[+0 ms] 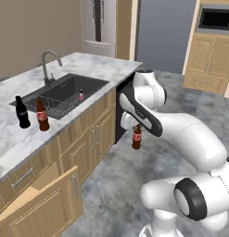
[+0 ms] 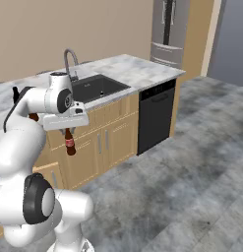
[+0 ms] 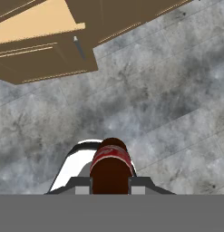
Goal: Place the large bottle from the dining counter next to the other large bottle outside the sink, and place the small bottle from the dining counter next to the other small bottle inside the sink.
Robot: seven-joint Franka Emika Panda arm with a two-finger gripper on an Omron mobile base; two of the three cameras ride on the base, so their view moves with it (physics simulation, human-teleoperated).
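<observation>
Gripper (image 1: 136, 127) pinching small bottle (image 1: 136, 138) by its neck | you are carrying it below sink (image 1: 90, 82) level | lift clear of the rim before crossing toward pink bottle (image 1: 81, 95)

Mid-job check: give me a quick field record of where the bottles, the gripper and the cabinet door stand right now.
gripper: shut on the small bottle, held by its top, hanging over the floor in front of the cabinets
large bottle: upright on the counter, just outside the sink
other large bottle: upright on the counter, beside the large bottle, apart from it
other small bottle: upright inside the sink
faucet: behind the sink
cabinet door: open
remaining: small bottle not yet in the sink
</observation>
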